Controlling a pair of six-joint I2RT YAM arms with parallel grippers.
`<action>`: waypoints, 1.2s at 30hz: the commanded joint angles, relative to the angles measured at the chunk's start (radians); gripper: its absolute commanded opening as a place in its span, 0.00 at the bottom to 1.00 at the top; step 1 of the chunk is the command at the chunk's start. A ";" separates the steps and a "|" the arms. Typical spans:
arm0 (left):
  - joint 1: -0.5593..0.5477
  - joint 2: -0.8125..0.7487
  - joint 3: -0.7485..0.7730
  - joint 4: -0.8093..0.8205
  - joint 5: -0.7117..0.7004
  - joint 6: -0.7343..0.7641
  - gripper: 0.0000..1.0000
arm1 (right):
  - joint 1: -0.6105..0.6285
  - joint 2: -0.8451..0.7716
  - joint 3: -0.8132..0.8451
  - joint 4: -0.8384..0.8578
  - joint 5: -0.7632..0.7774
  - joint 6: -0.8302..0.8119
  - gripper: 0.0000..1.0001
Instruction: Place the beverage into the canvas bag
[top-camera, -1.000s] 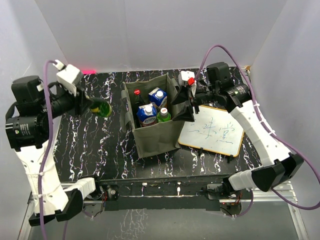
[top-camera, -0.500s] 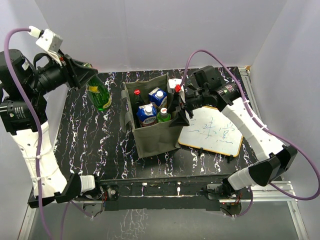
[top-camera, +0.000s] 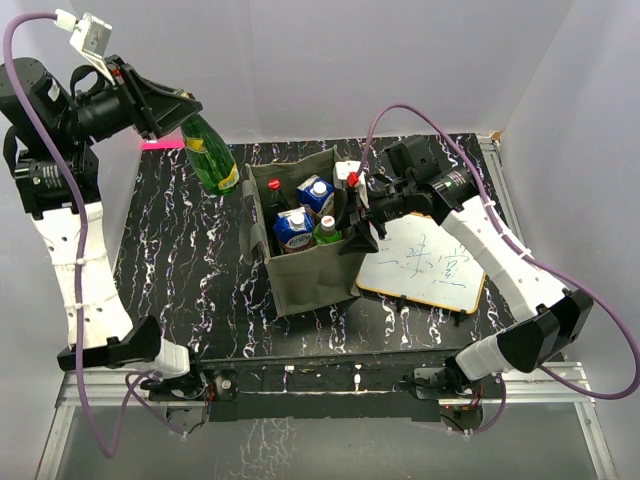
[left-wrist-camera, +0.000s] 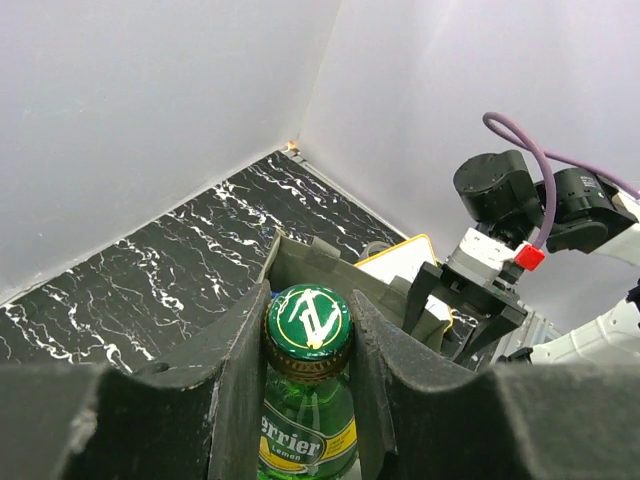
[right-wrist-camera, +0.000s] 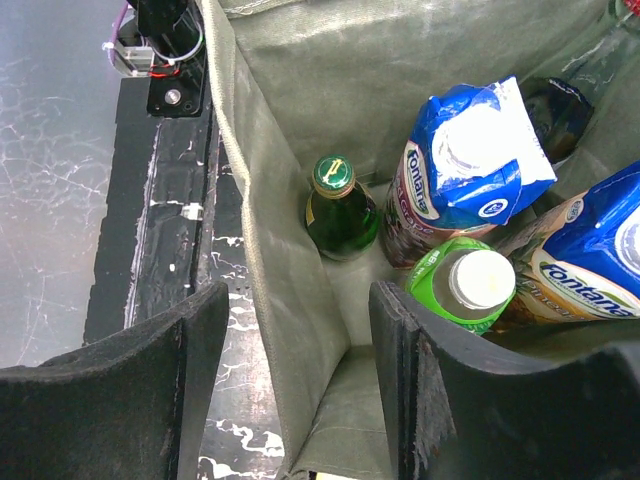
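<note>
My left gripper (top-camera: 185, 112) is shut on the neck of a green Perrier bottle (top-camera: 212, 155) and holds it tilted in the air, just left of the canvas bag (top-camera: 315, 282). In the left wrist view the fingers (left-wrist-camera: 240, 370) clamp just under the green cap (left-wrist-camera: 307, 318), with the bag's rim (left-wrist-camera: 312, 268) beyond. My right gripper (top-camera: 358, 218) is open at the bag's front right corner, one finger outside and one inside. The bag holds two blue cartons (right-wrist-camera: 465, 165), a white-capped bottle (right-wrist-camera: 468, 287), a green glass bottle (right-wrist-camera: 340, 205) and a dark bottle (top-camera: 274, 190).
A framed whiteboard (top-camera: 425, 262) lies flat right of the bag, under my right arm. White walls close in the black marbled table (top-camera: 190, 290) at the back and sides. A pink tag (top-camera: 155, 145) lies at the back left.
My left arm has lifted the green bottle off the table and carried it up and toward the back. My right gripper has settled over the bag's front right corner.
</note>
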 joint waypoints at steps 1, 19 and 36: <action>0.005 0.015 0.082 0.128 0.019 -0.088 0.00 | 0.003 -0.007 0.023 0.036 -0.001 0.013 0.60; -0.340 0.214 0.179 -0.005 -0.191 0.114 0.00 | 0.004 0.000 0.015 0.041 0.018 0.014 0.56; -0.637 0.300 0.068 0.007 -0.092 0.175 0.00 | 0.004 -0.047 -0.037 0.025 -0.093 0.015 0.16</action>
